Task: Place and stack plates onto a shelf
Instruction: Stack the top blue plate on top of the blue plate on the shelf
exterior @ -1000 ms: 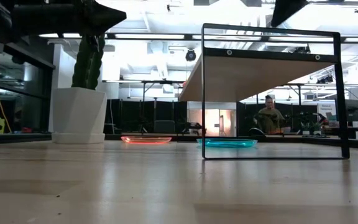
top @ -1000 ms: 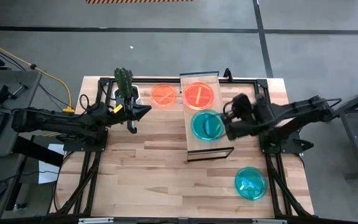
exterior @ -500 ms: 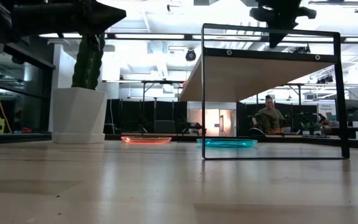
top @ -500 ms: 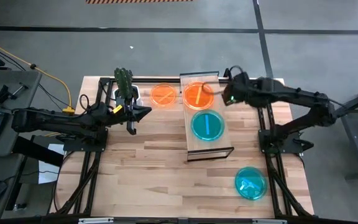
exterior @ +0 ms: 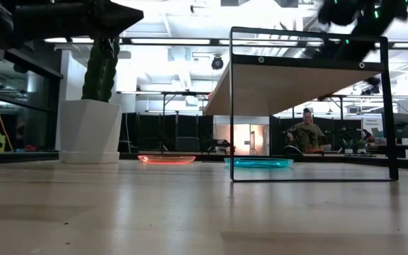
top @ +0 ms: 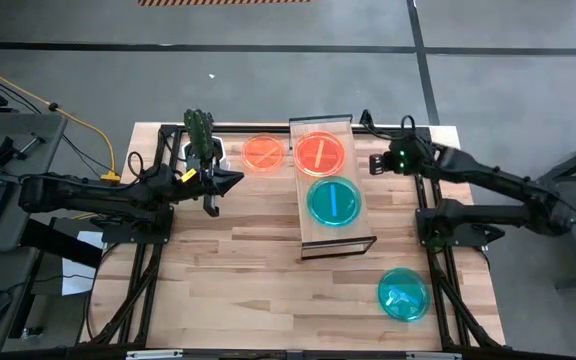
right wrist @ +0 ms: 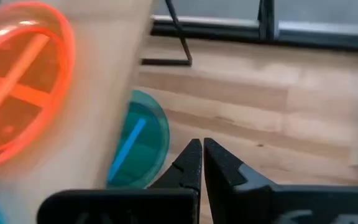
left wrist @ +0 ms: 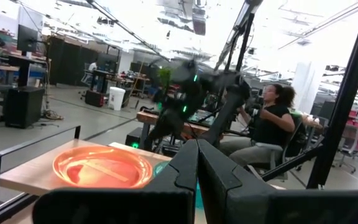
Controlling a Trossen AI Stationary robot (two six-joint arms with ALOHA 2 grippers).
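The shelf (top: 315, 232) stands mid-table and carries an orange plate (top: 319, 153) at its far end and a teal plate (top: 334, 201) in its middle. Another orange plate (top: 263, 153) lies flat on the table left of the shelf. A teal plate (top: 403, 293) lies near the table's near right corner. In the low view a further teal plate (exterior: 258, 162) lies on the table under the shelf (exterior: 296, 85). My right gripper (top: 372, 162) hovers shut, right of the shelf's far end, holding nothing. My left gripper (top: 211, 207) waits shut, left of the shelf.
A white pot with a cactus (top: 200, 130) stands at the far left of the table, beside my left gripper. Dark arm stands rise at both table sides. Bare wood lies between the shelf and the near edge. A person (exterior: 307, 132) sits in the room beyond.
My right gripper has drawn away from the teal plate on the shelf. It swung toward the far edge past the orange plate, then out to the right, clear of the shelf. Both plates on the shelf have stayed where they were.
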